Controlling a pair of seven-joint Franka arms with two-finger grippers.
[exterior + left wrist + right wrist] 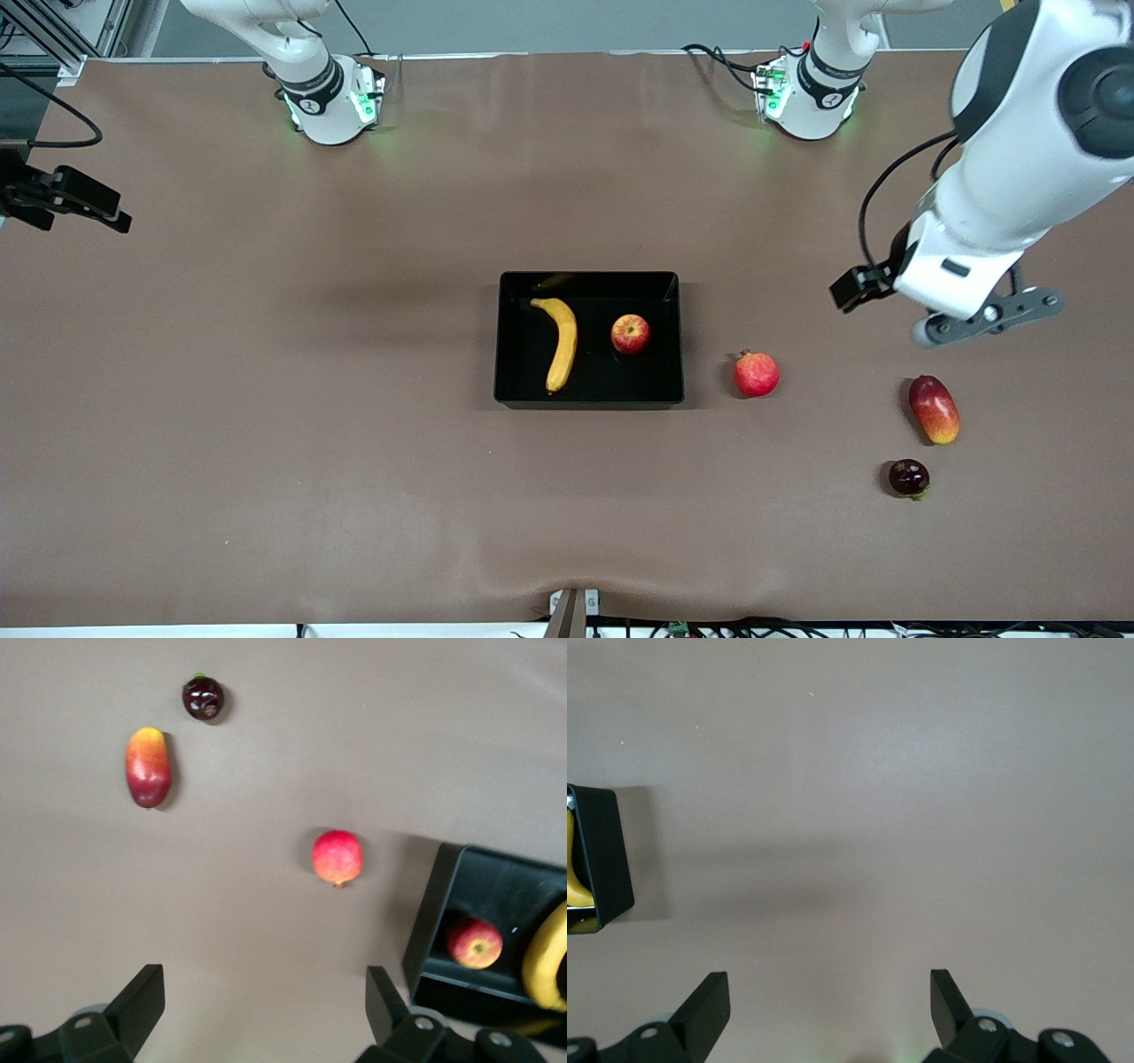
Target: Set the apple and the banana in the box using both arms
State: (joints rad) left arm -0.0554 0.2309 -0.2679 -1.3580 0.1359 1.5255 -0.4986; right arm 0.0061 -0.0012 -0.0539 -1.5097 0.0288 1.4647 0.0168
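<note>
The banana point(560, 341) and the apple point(630, 334) lie side by side in the black box point(602, 377) at mid table, the apple toward the left arm's end. My left gripper point(264, 1003) is open and empty, held above bare table at the left arm's end; its hand point(952, 301) is over the spot beside the mango. The left wrist view shows the box point(434, 912), apple point(475, 943) and banana point(545, 961). My right gripper point(828, 1003) is open and empty over bare table. The right wrist view shows one end of the box point(607, 850) with a bit of banana point(576, 877).
A pink-red round fruit point(756, 374) lies just outside the box toward the left arm's end. A red-yellow mango point(934, 408) and a dark purple fruit point(909, 478) lie farther that way. My black right gripper is held high above the table's edge at the right arm's end.
</note>
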